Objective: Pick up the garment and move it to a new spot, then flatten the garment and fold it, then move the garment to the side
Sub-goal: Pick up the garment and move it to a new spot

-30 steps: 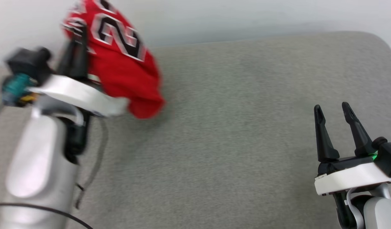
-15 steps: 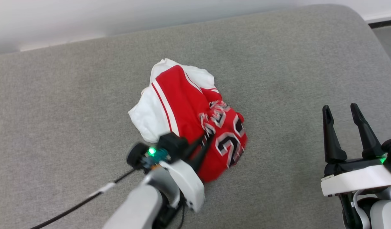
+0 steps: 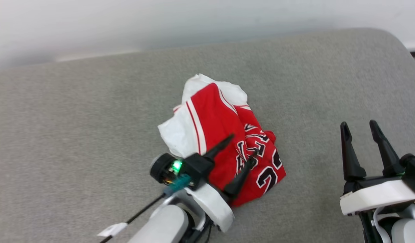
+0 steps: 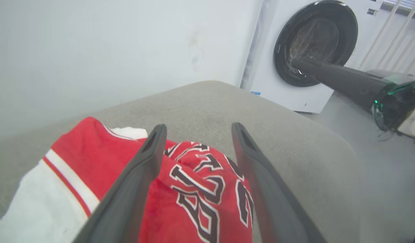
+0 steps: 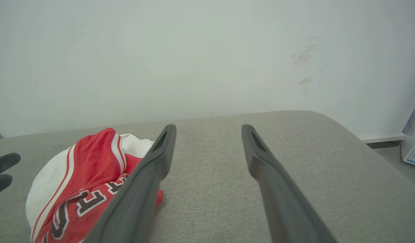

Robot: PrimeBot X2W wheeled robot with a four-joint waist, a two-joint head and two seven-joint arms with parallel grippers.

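Note:
The garment (image 3: 215, 131) lies crumpled in the middle of the grey padded surface (image 3: 75, 135), red with white sleeves and black lettering facing up. My left gripper (image 3: 241, 148) hovers open over its near part, one finger on each side of the lettering, holding nothing. In the left wrist view the garment (image 4: 193, 189) sits just below the left gripper (image 4: 198, 130). My right gripper (image 3: 358, 125) stands open and empty to the right, apart from the cloth. In the right wrist view the garment (image 5: 89, 175) lies left of the right gripper (image 5: 209, 130).
The grey surface ends in a rounded corner (image 3: 393, 40) at the far right, against a pale wall (image 3: 193, 20). A white washing machine (image 4: 312, 50) stands beyond that corner. A black cable (image 3: 143, 211) trails from my left arm.
The left gripper carried the hanging garment from the far left down to the middle, laid it on the surface and opened, letting go. The head camera shifted; the right gripper stayed open.

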